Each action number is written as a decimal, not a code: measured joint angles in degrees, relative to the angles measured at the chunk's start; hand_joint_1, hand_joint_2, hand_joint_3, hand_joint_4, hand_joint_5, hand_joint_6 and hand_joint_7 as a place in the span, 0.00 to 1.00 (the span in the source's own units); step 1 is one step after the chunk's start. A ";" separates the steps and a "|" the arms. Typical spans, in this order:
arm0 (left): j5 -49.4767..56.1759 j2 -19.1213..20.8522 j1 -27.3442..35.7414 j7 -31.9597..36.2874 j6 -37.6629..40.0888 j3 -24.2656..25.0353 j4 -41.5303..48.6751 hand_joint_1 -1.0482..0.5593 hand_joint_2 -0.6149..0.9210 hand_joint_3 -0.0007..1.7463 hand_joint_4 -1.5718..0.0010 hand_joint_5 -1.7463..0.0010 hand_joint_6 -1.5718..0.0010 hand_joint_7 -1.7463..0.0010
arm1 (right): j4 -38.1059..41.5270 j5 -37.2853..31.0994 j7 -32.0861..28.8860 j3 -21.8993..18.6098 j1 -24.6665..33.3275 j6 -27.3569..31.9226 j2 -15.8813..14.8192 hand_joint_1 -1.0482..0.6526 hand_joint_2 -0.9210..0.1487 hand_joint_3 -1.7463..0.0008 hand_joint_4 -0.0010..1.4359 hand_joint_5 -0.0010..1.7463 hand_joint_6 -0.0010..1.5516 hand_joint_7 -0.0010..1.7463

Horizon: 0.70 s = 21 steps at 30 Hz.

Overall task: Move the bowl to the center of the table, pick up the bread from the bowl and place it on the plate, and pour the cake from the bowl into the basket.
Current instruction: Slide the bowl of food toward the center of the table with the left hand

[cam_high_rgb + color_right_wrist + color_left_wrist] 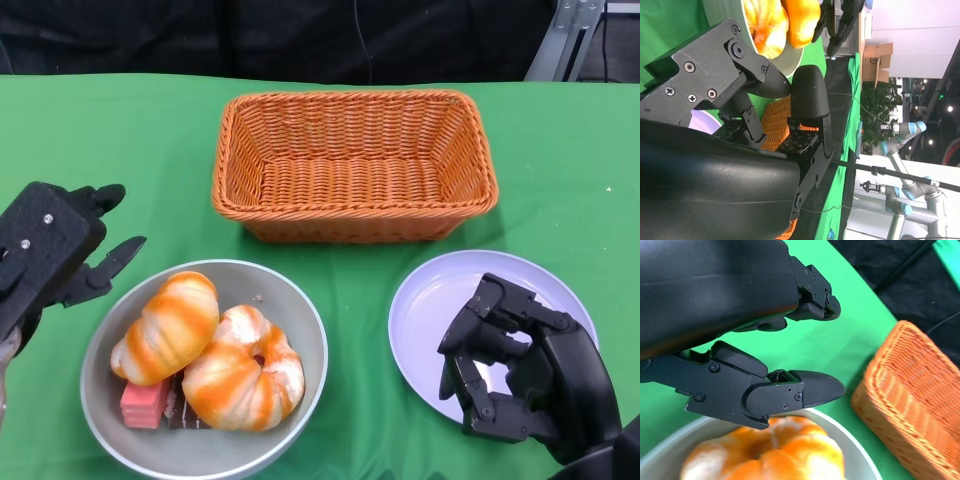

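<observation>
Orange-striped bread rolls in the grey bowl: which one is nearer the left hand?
The elongated roll on the bowl's left side, nearest the left hand; the ring-shaped roll lies farther right.

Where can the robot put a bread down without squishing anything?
The basket is bare inside. Half of the plate is free, the half toward the basket; the right hand hangs over the rest. Green cloth shows between bowl and plate. The bowl is crowded: two breads cover the cake, and the left hand hovers beside it.
</observation>
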 measured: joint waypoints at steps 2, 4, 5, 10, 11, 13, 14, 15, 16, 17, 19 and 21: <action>0.51 0.24 0.00 -0.12 0.77 -0.20 0.33 0.22 1.00 0.35 0.89 1.00 0.90 1.00 | -0.09 -0.11 -0.15 0.01 0.02 0.06 -0.01 0.55 0.40 0.31 0.55 0.96 0.46 0.83; 0.75 0.69 0.00 -1.01 1.60 -0.73 0.55 0.23 1.00 0.35 0.90 1.00 0.91 1.00 | -0.36 -0.19 -0.39 0.06 0.09 0.22 0.00 0.55 0.40 0.31 0.55 0.96 0.46 0.83; 0.90 0.95 0.00 -1.36 1.98 -0.99 0.62 0.23 1.00 0.36 0.91 1.00 0.91 1.00 | -0.47 -0.20 -0.47 0.08 0.11 0.30 0.00 0.55 0.40 0.31 0.55 0.96 0.46 0.83; 1.27 1.93 -0.16 -3.79 5.25 -1.76 0.30 0.23 1.00 0.36 0.91 1.00 0.92 1.00 | -1.20 -0.07 -0.47 -0.02 -0.18 0.58 -0.04 0.53 0.40 0.30 0.56 0.96 0.45 0.83; 1.26 1.94 -0.20 -4.10 5.86 -1.83 0.02 0.23 1.00 0.36 0.91 1.00 0.92 1.00 | -1.58 -0.02 -0.46 -0.08 -0.25 0.91 -0.10 0.53 0.40 0.30 0.56 0.96 0.45 0.83; 1.31 2.03 -0.24 -4.74 7.19 -2.10 -1.16 0.23 1.00 0.36 0.91 1.00 0.92 1.00 | -2.81 0.04 -0.45 -0.24 -0.34 2.10 -0.28 0.52 0.39 0.31 0.55 0.97 0.45 0.83; 1.39 2.10 -0.25 -4.95 7.61 -2.32 -1.82 0.23 1.00 0.36 0.91 1.00 0.92 1.00 | -3.50 0.14 -0.41 -0.30 -0.34 2.82 -0.31 0.52 0.39 0.32 0.54 0.98 0.45 0.83; 1.49 2.15 -0.26 -5.05 8.05 -2.52 -2.42 0.23 1.00 0.37 0.91 1.00 0.92 1.00 | -4.18 0.29 -0.33 -0.33 -0.35 3.51 -0.35 0.52 0.39 0.33 0.54 0.98 0.44 0.83; 1.62 2.20 -0.26 -5.07 8.34 -2.73 -2.82 0.23 1.00 0.37 0.91 1.00 0.92 1.00 | -4.69 0.50 -0.25 -0.38 -0.35 4.02 -0.40 0.52 0.38 0.33 0.53 0.98 0.44 0.83; 1.77 2.24 -0.26 -5.13 8.72 -2.94 -3.20 0.23 1.00 0.37 0.92 1.00 0.92 1.00 | -4.97 0.66 -0.19 -0.44 -0.34 4.46 -0.46 0.52 0.38 0.33 0.53 0.99 0.44 0.83; 2.23 2.48 -0.26 -5.51 9.22 -3.32 -3.81 0.23 1.00 0.37 0.92 1.00 0.93 1.00 | -5.35 1.05 0.03 -0.52 -0.30 5.01 -0.52 0.51 0.38 0.34 0.53 1.00 0.44 0.84; 3.08 2.95 -0.26 -5.51 9.35 -3.96 -4.13 0.22 1.00 0.38 0.90 0.99 0.92 1.00 | -5.74 1.44 0.26 -0.61 -0.30 5.06 -0.52 0.51 0.38 0.34 0.53 1.00 0.44 0.84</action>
